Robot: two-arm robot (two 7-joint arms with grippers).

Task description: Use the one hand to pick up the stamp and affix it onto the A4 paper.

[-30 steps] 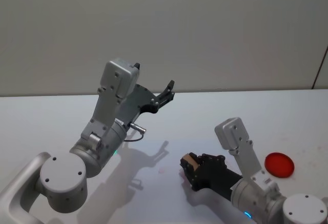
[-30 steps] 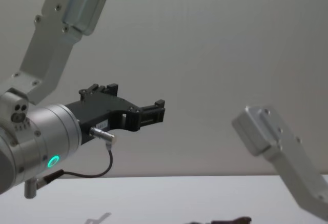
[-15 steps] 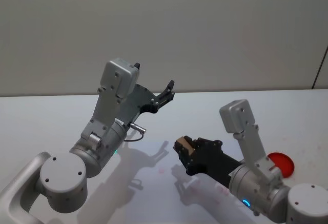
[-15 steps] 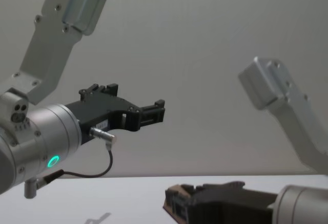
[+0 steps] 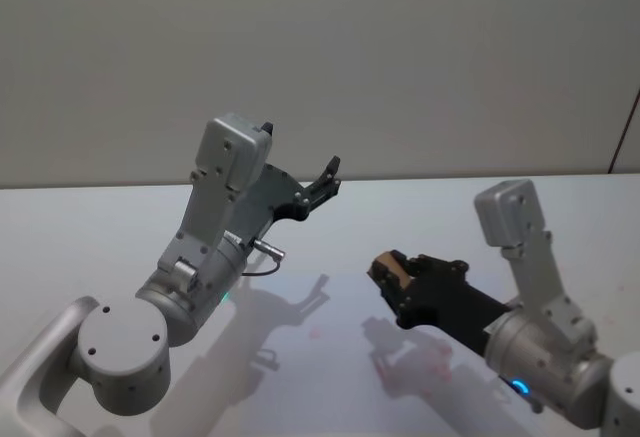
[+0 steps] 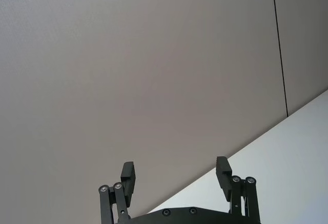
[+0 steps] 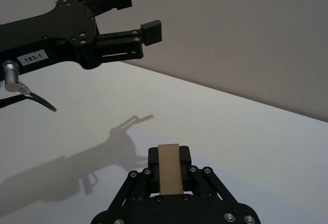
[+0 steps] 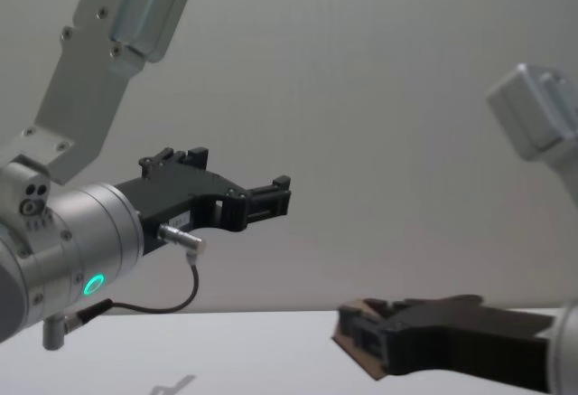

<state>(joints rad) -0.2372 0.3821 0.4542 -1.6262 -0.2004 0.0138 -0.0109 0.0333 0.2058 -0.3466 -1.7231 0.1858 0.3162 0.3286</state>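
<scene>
Head view: right gripper point(image 5: 385, 275) hangs off the white table point(image 5: 100, 237), its shadow on the surface below it. Its fingers are clamped on the stamp point(image 5: 390, 268), a tan wooden block pinched between the two black pads.

Right wrist view: the stamp point(image 7: 169, 168) lies with its long axis along the fingers, pointing forward out of the gripper point(image 7: 169, 157), front end about level with the fingertips. One flat tan face shows toward the wrist camera.

Chest view: gripper point(image 8: 361, 341) points to the robot's left and a little down, with the stamp point(image 8: 354, 352) at its tip.

Room: bare table ahead of, beneath and to the left of the right gripper. The table's far edge meets the grey wall point(image 5: 400, 57) well beyond it.

Left gripper point(image 5: 328, 175) is held raised, ahead of and to the left of the right one, higher and well apart, fingers spread with nothing between them point(image 6: 175, 171).
</scene>
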